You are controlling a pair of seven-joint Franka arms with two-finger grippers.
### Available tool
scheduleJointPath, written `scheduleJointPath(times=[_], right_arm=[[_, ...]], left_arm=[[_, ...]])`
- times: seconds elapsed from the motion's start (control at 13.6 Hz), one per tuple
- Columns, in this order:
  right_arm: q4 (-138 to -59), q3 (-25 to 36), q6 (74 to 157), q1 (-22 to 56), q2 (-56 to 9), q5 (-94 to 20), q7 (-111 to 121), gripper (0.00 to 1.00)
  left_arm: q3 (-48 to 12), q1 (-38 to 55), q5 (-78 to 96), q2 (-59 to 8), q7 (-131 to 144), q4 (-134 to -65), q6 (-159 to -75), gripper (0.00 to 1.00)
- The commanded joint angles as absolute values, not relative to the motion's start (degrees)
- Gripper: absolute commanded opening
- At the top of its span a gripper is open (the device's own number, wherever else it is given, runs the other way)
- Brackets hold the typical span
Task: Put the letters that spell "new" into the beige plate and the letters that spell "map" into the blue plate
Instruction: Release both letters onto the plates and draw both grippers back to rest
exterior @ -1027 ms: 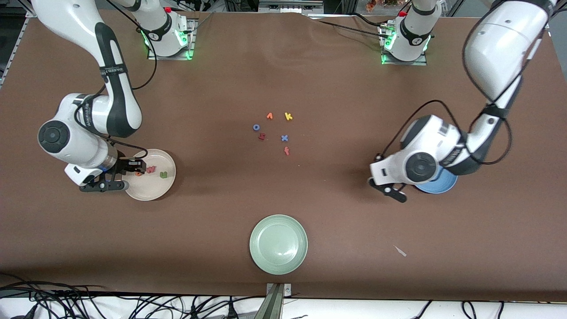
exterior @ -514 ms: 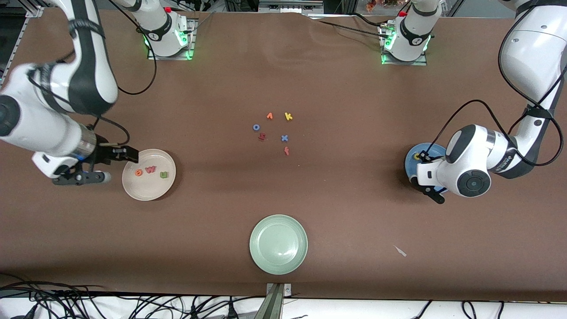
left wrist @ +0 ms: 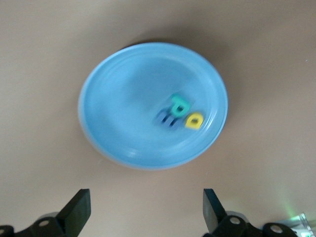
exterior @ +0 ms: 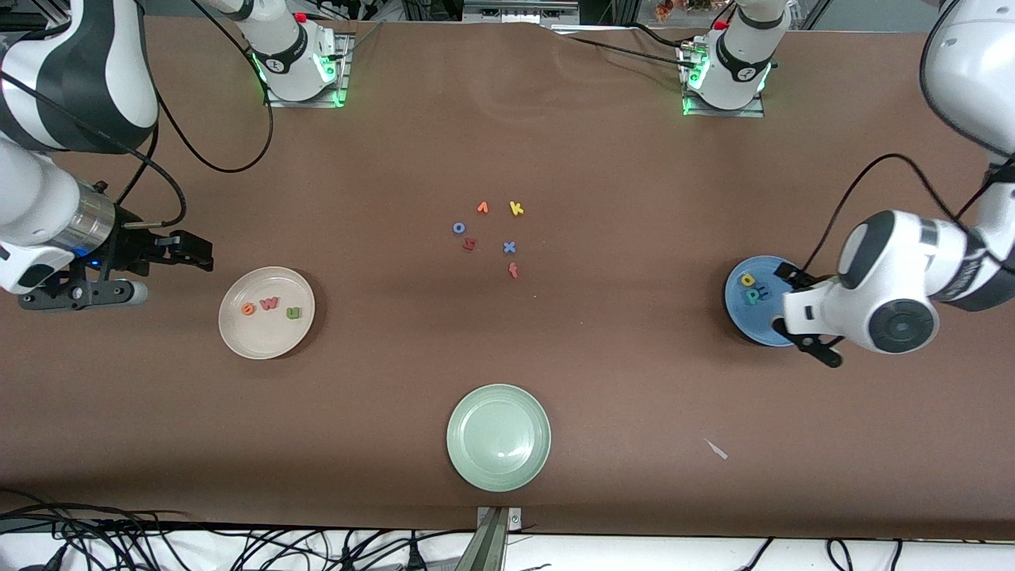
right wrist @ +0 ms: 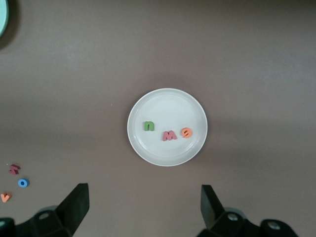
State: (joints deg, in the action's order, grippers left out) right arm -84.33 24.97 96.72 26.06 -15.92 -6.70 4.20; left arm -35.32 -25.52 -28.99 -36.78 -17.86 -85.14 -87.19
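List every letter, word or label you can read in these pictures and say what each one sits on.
"n", "m", "e": green, pink and orange foam letters in the beige plate.
"a", "p", "m": yellow, teal and blue foam letters in the blue plate; the "m" is blurred.
"o", "k", "x", "f": loose foam letters on the brown table, with an orange "v"-like one and a dark red one I cannot read.
Arm markings: too small to read.

Brown matte worktop (exterior: 603,373) filled nearly the whole front view, evenly lit from above, soft shadows only. A faint crease ran near its upper edge. Tangled black cables (exterior: 238,543) lay along a pale strip below the near edge. A metal bracket (exterior: 498,519) sat at the near edge's midpoint.
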Motion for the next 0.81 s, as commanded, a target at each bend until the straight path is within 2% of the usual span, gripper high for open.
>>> scheduleJointPath(times=[0.0, 0.15, 0.22, 0.37, 0.44, 0.59, 0.73], right_arm=[[-83.50, 19.55, 93.18, 18.86, -12.22, -5.89, 4.13, 1.00], [-84.20, 8.14, 92.29, 7.70, -9.68, -5.45, 3.87, 1.00], [-84.29, 5.30, 90.98, 4.60, -9.32, -5.19, 3.69, 1.00], [-87.78, 4.31, 90.44, 3.96, -7.13, -4.66, 2.99, 1.00], [-88.67, 4.31, 90.53, 3.96, -6.68, -3.88, 2.81, 1.00], [-88.07, 4.31, 90.52, 4.13, -6.94, -2.91, 3.16, 1.00], [-87.10, 4.22, 90.79, 4.39, -7.21, -2.81, 3.60, 1.00]], left_arm=[[-35.60, -26.45, -26.91, -32.89, -14.88, -83.15, -84.64, 1.00], [-35.94, -28.73, -23.92, -31.03, -11.09, -83.06, -84.64, 1.00], [-35.86, -28.91, -22.86, -30.33, -10.81, -82.97, -84.73, 1.00], [-35.42, -28.74, -22.24, -28.57, -8.89, -83.05, -85.07, 1.00], [-33.07, -27.61, -20.67, -25.95, -8.18, -83.14, -85.08, 1.00], [-18.98, -17.28, -11.13, -19.28, -6.16, -84.98, -85.43, 1.00], [-9.18, -10.14, -3.90, -14.61, -5.10, -85.43, -85.60, 1.00]])
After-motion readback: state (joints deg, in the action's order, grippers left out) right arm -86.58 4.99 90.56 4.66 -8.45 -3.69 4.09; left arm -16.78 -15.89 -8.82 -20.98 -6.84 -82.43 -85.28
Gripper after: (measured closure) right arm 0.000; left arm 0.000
